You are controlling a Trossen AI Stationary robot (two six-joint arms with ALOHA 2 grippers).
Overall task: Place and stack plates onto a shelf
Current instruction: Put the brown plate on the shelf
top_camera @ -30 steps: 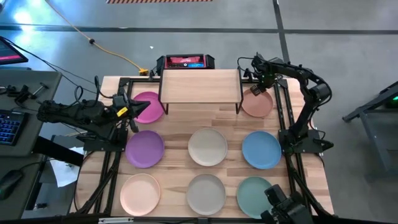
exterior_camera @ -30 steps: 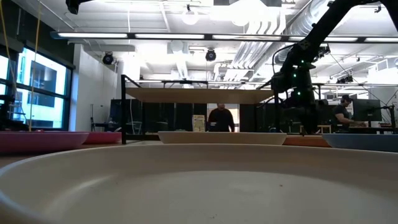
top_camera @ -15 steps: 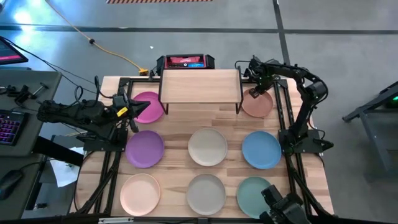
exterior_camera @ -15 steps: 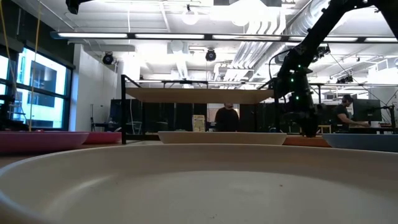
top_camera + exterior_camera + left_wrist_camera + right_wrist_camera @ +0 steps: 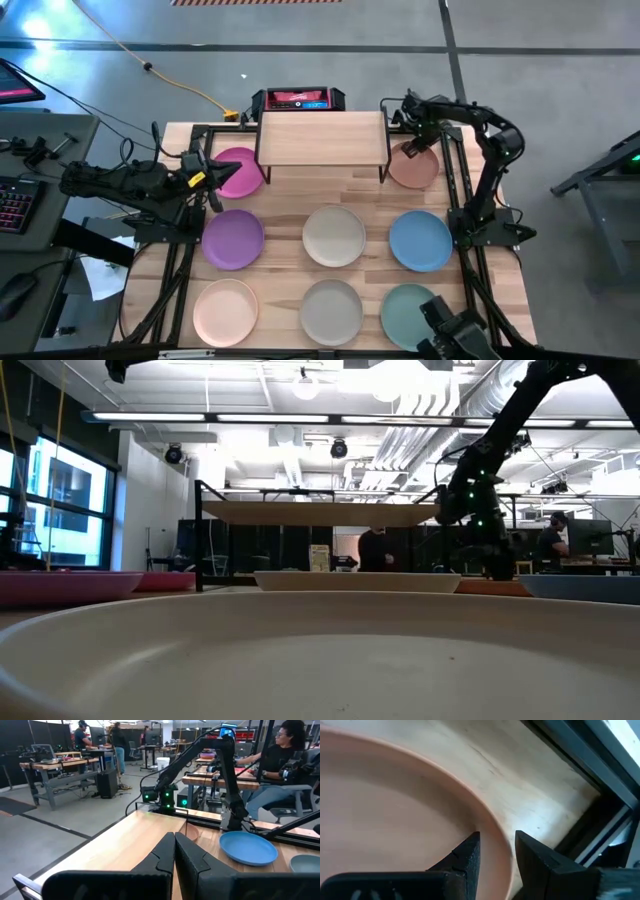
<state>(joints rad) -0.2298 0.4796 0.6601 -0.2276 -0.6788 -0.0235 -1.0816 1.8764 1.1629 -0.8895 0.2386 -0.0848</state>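
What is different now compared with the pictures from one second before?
The right tool moved a little toward the shelf and came down to the rim of the peach plate; its jaws now stand open astride that rim, not yet closed. A person in the room behind walked on. The left tool stayed shut beside the pink plate; no plate moved.

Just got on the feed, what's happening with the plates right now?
The right gripper is down at the peach plate beside the shelf, fingers open astride its rim, not yet closed. The left gripper is shut and parked by the pink plate. The shelf has no plates on it; eight plates lie on the table.
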